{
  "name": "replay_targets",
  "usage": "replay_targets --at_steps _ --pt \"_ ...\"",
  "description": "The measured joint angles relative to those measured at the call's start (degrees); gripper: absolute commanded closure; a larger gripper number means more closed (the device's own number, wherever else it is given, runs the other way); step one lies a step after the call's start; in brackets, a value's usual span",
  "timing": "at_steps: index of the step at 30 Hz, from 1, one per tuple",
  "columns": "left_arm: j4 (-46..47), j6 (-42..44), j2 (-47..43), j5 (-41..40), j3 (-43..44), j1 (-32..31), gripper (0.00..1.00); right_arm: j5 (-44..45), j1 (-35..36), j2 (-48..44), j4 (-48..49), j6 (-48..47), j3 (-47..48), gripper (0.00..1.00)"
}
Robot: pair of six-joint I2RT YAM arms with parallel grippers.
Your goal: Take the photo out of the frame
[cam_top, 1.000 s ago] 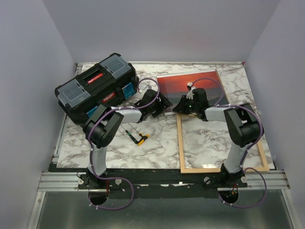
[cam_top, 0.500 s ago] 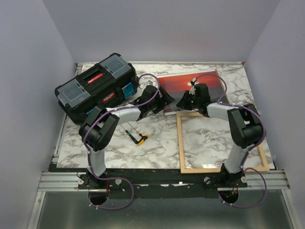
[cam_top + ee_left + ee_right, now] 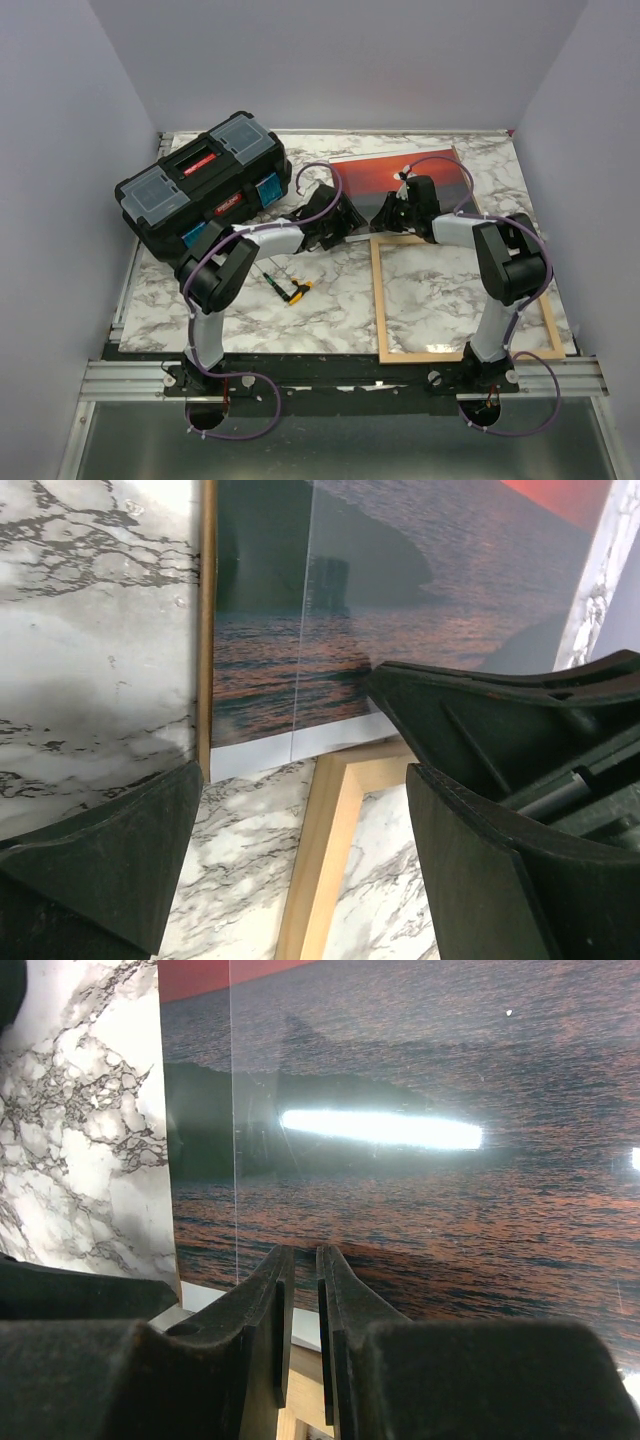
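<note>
The photo (image 3: pixel 365 180), a red sunset over dark water, lies flat at the back of the table. Its near white edge overlaps the far end of the light-wood frame (image 3: pixel 378 300). In the left wrist view, my left gripper (image 3: pixel 300 780) is open wide above the frame's far left corner (image 3: pixel 335 820), just short of the photo (image 3: pixel 400 610). My right gripper (image 3: pixel 305 1255) has its jaws drawn to a thin slit, tips down on the photo's near edge (image 3: pixel 450 1200), with nothing seen between them. From above, the left gripper (image 3: pixel 347 224) and right gripper (image 3: pixel 384 214) sit side by side.
A black toolbox (image 3: pixel 205 185) fills the back left. A small yellow-handled screwdriver (image 3: pixel 292 290) lies on the marble in front of it. A clear sheet's edge (image 3: pixel 233 1120) lies over the photo. Walls close in on three sides.
The left jaws have opened wider and that gripper has shifted a little to the right. The right gripper has slid slightly toward the back, onto the photo's edge. The photo has hardly moved.
</note>
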Motion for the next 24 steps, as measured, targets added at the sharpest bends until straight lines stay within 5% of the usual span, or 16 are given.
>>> replay_targets --at_steps 24 --pt "-9.49 -2.58 2.58 -3.21 7.21 -0.96 0.12 -1.68 -0.04 0.37 0.44 0.07 0.02 0.78"
